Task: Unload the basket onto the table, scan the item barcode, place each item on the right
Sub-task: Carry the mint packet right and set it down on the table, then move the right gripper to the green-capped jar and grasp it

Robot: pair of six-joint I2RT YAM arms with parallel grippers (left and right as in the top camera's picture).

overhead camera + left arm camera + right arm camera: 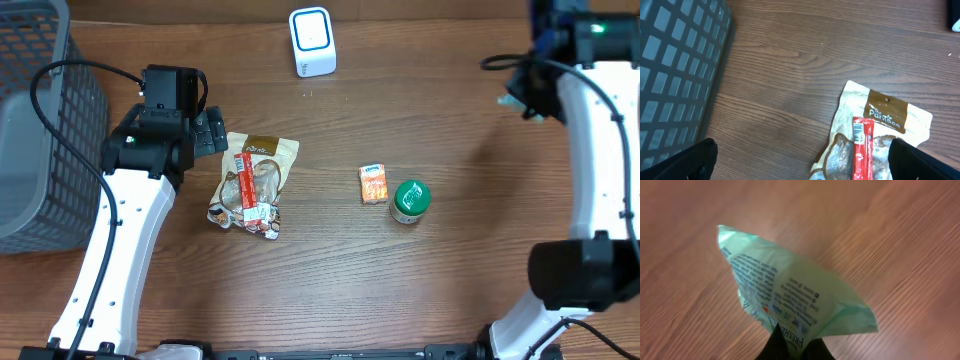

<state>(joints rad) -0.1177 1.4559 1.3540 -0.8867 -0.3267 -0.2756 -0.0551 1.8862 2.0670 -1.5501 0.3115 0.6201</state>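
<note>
- My right tool (792, 347) is clenched on the bottom edge of a mint-green packet (790, 295). The packet fans out above the fingers, its small printed text facing my wrist camera.
- From overhead, that packet shows only as a scrap of teal at the far right of the bench (400, 290). It is held up off the wood.
- The white scanner (312, 42) with its blue ring stands at the far edge of the bench. It is well apart from the packet, off to its left.
- My left tool (802, 167) is released, with the fingers spread wide. It hangs over the top end of a tan snack bag (255, 180).
- A red stick (246, 185) lies lengthwise on that snack bag.
- A grey mesh basket (40, 130) sits at the left edge of the bench, beside my left arm.
- Near the middle, a small orange box (373, 184) lies just beside a green-lidded jar (410, 200). I cannot tell whether they touch.
</note>
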